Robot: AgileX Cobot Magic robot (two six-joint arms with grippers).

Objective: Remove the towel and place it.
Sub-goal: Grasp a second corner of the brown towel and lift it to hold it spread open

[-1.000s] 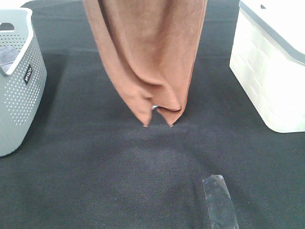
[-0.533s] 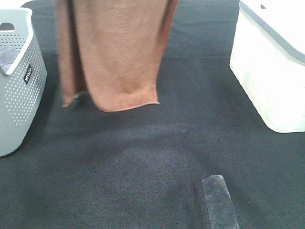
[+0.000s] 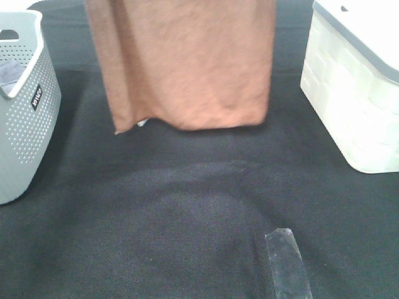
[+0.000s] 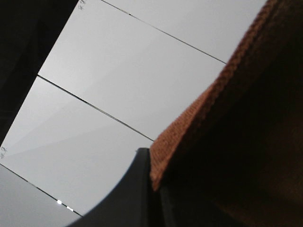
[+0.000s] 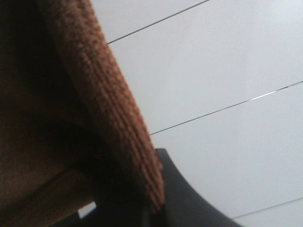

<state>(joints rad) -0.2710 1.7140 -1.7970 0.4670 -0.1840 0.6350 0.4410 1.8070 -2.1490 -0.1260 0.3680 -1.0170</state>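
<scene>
The brown towel (image 3: 187, 62) hangs down from above the top of the exterior high view, spread wide, with its lower edge well above the black table covering (image 3: 187, 218). A small white tag (image 3: 142, 123) peeks out at its lower left corner. Neither gripper shows in that view. In the left wrist view my left gripper (image 4: 154, 184) is shut on an edge of the towel (image 4: 227, 94), with a white ceiling behind it. In the right wrist view my right gripper (image 5: 156, 203) pinches another edge of the towel (image 5: 94, 94).
A grey perforated basket (image 3: 25, 106) stands at the left with a grey cloth (image 3: 9, 71) inside. A white bin with a grey lid (image 3: 355, 93) stands at the right. A strip of clear tape (image 3: 287, 261) lies on the covering near the front.
The towel hung narrow and bunched a second ago, swung left, and now hangs spread wider and higher, with its lower edge further from the table.
</scene>
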